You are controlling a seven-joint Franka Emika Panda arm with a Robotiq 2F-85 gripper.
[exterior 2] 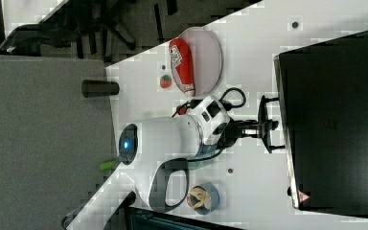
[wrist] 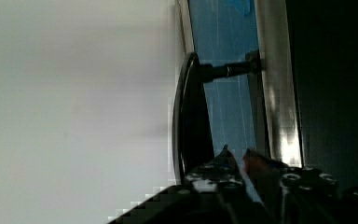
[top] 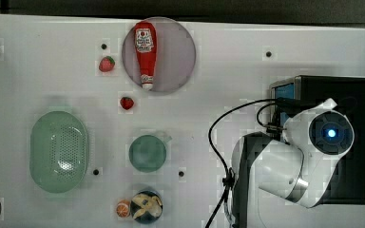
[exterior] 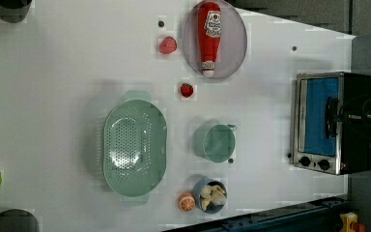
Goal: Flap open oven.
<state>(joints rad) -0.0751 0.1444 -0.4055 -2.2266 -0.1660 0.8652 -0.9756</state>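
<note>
At the oven's (exterior: 331,123) front, the gripper (wrist: 237,156) has its narrowly parted fingertips (wrist: 223,157) between the dark bar handle (wrist: 191,116) and the blue-tinted glass door (wrist: 223,56); whether they press on the handle cannot be told. The door stands closed. The oven sits at the white table's (exterior: 67,72) edge on the left view's right. Farther off lie a green colander (exterior: 134,145), a green cup (exterior: 217,142) and a ketchup bottle (exterior: 209,36) on a plate (exterior: 236,43).
</note>
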